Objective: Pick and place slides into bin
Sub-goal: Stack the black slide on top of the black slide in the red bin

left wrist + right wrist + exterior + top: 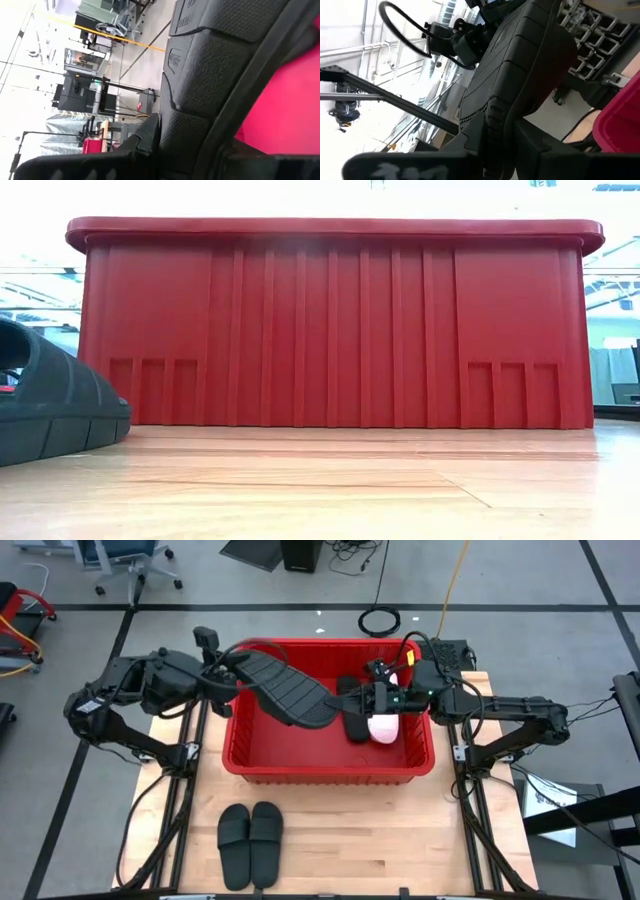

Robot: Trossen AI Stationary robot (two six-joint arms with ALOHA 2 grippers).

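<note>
A black slide [285, 690] hangs sole-up over the red bin [330, 775], with a gripper at each end. My left gripper [232, 670] is shut on its end over the bin's far left corner. My right gripper [350, 700] is shut on the opposite end, over the bin's middle. A pale pink slide [385, 728] and another black slide [356, 728] lie on the bin's floor below the right gripper. Two more black slides [250, 840] lie side by side on the table in front of the bin; one of them [50, 410] shows in the low view. My left gripper holds the slide's end [175, 125] between its two fingers, coming from the table's left side and slanting slightly down. The ribbed sole [210, 75] runs away from the fingers, lifted clear above the bin. My right gripper holds the slide's other end [495, 120] between its two fingers, coming about level from the table's right side, along the slide's length. The slide [520, 65] stretches away toward the left arm, clear of the bin's floor.
The bin [330, 320] fills the table's far middle, its tall wall facing the near edge. Bare wooden table lies in front of it, on either side of the two black slides. Arm frames stand at the table's left and right edges.
</note>
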